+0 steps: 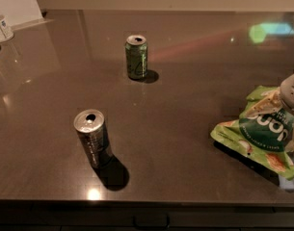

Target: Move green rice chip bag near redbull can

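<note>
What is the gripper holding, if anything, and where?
Probably the green rice chip bag, by its middle: the gripper's fingers straddle it at the right border and the bag tilts up there. The grip itself is hidden.

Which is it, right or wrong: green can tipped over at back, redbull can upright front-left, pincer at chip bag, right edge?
Wrong once: camera view shows the green can standing upright at back. Rest holds: redbull can upright front-left, pincer at the green rice chip bag, right edge.

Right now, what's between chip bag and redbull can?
Only bare table between green rice chip bag and redbull can, camera view. The green can stands farther back, off that line. The hand is at the bag's upper right.
</note>
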Controlling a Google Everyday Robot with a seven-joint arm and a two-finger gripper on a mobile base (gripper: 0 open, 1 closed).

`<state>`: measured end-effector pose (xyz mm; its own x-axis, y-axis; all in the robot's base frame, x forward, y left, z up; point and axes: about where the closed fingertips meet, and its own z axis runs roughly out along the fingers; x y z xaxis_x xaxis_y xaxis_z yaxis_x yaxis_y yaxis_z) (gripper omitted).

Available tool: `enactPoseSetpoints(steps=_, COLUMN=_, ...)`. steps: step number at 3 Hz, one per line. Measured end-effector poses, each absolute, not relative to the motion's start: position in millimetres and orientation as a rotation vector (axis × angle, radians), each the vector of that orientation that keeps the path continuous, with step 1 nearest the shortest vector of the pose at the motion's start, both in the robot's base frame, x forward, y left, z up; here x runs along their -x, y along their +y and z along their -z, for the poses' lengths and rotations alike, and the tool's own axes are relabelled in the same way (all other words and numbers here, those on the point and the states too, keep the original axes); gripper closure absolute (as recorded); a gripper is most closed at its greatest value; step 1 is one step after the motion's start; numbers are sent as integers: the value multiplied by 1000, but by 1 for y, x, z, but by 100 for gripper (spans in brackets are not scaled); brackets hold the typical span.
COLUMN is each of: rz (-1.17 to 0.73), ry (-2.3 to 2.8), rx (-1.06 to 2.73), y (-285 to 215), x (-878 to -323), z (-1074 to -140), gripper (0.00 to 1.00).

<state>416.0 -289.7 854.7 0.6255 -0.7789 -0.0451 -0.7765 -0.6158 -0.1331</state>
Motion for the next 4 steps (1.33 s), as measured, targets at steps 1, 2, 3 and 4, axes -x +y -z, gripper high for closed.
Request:
enactPoseSetpoints(steps=1, rz=59, ry=1306, rx=2676, y=-281, x=-420, z=-862, gripper=75)
enactPoseSetpoints(steps=2, rz=109, ry=1302, rx=2640, y=-264, x=-426, z=-873, gripper=98)
enactPoseSetpoints(steps=3, rz=159, ry=1325, rx=2606, y=-236, x=-432, z=-881, gripper=100)
enactPoseSetpoints(steps=4, rz=191, ry=1370, rx=2567, y=-203, x=-439, z=-884, gripper=100)
